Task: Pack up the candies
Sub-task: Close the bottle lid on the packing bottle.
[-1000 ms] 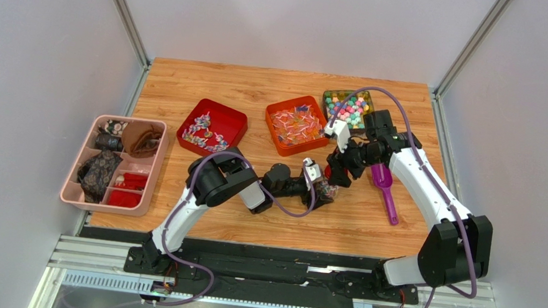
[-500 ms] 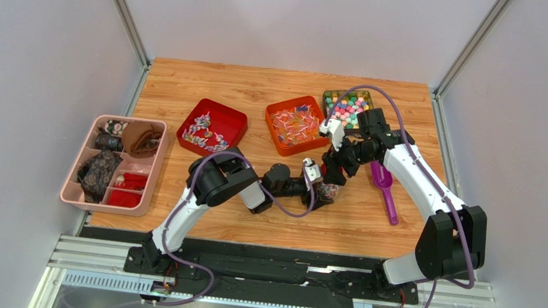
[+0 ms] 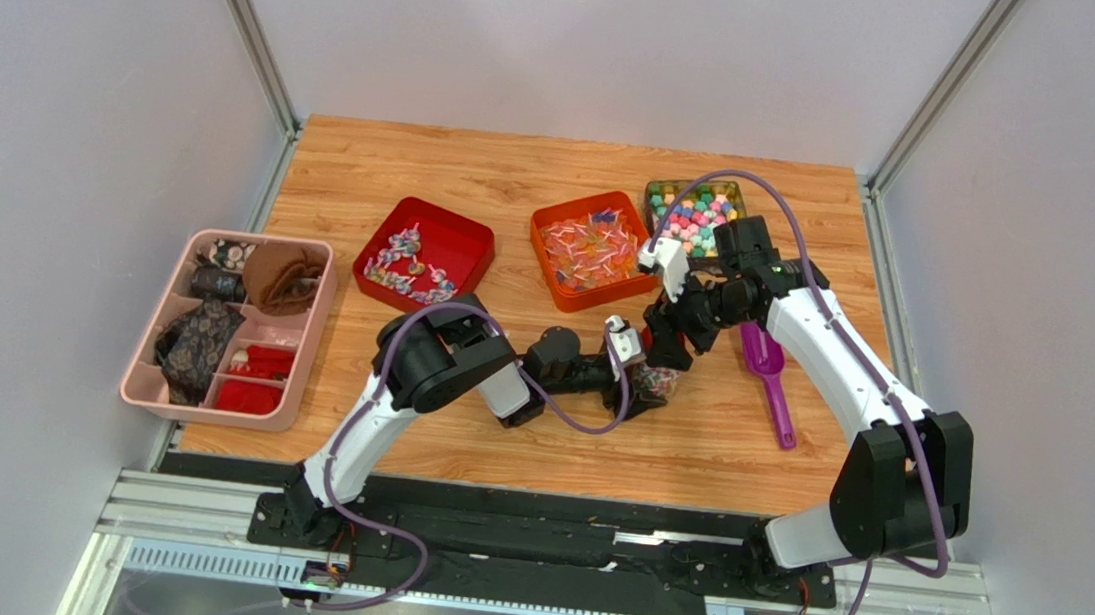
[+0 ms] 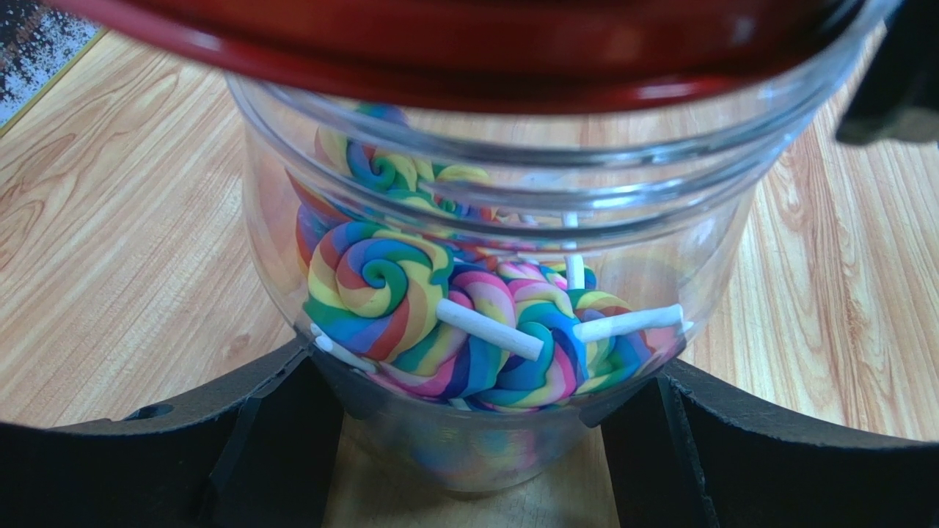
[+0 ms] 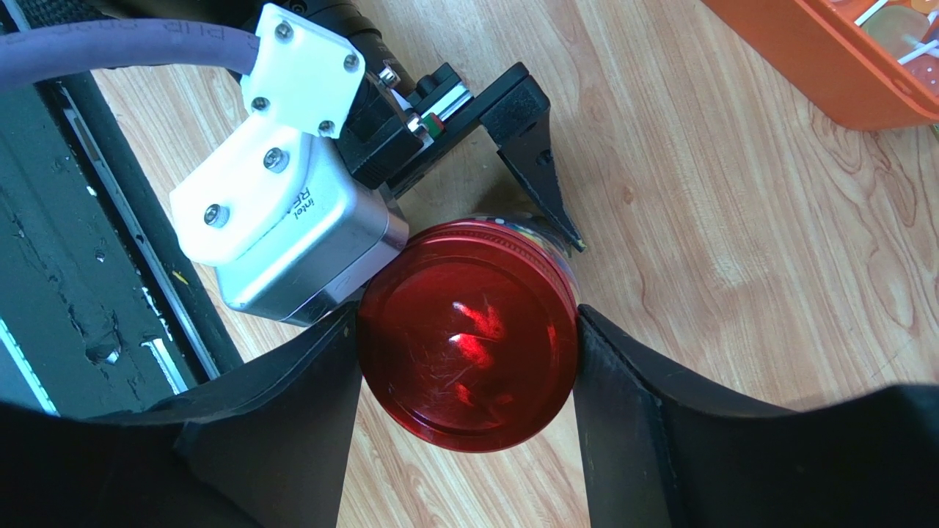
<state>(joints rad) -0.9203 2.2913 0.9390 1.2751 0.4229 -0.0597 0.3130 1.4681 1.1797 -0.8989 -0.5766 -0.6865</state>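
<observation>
Since the coming move turns on how lid and jar line up, we start from the wooden table (image 3: 371, 170). Near its middle the two arms meet. Behind them stand a red square tray (image 3: 474, 228) of twist-wrapped candies (image 3: 404, 261) and an orange square tray (image 3: 549, 227) of more sweets. They are well apart from both grippers.

The left gripper (image 4: 468, 462) reaches in from the side. Its two fingers are closed on the lower wall of a clear round plastic jar (image 4: 276, 198), which stands upright with its long axis vertical. The right gripper (image 5: 467, 325) comes from above, its fingers pressed against opposite sides of a round, translucent red lid (image 5: 441, 385). In the right wrist view the lid sits off-centre over the jar's mouth. In the left wrist view it lies level at the rim. We cannot tell whether it rests on the threads or hangs just above them. We judge that the right arm must do the turning while the left only steadies.

Inside the jar lie rainbow-swirl lollipops (image 4: 375, 286) with white sticks, heaped in the lower half.

As for writing, small print on the silver camera housing (image 5: 276, 220) seems to begin "intel". The grey lettering on the purple cable (image 5: 110, 55) is too faint to read.
</observation>
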